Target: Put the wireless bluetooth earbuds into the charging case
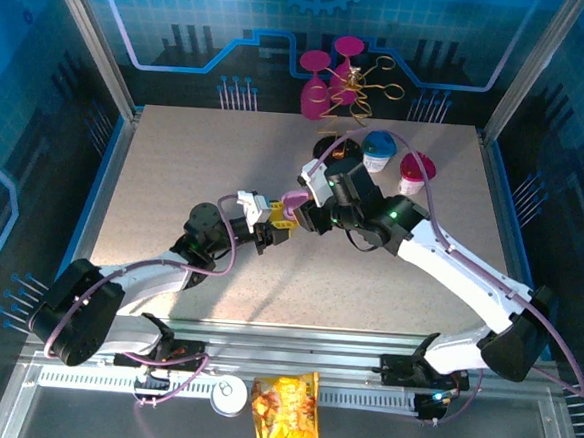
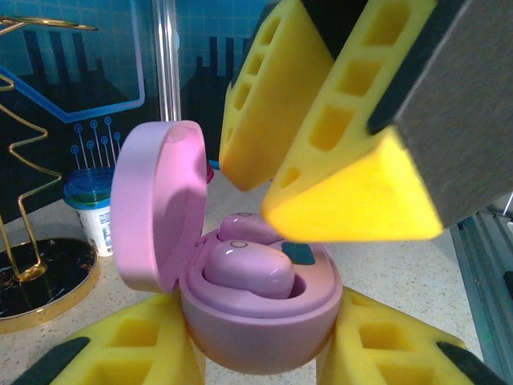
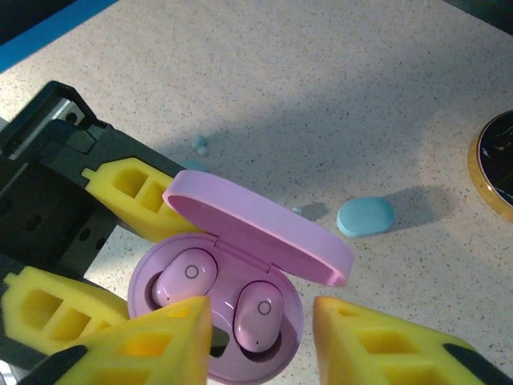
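The left gripper [image 2: 258,349] clamps the case [image 3: 256,233] by its base, lid tipped back, so the wells face the right gripper [image 3: 260,321]. Both buds [image 3: 186,277] sit seated just beneath the right jaws, which stand partly open and empty. The right arm reaches across, wrist pitched down; the left stretches forward.

Two earbuds [image 3: 258,309] in case [image 3: 256,228] — case between left claw [image 2: 260,353] jaws, right claw [image 3: 260,349] above — second case [image 3: 365,216] on table [image 3: 321,80] nearby.
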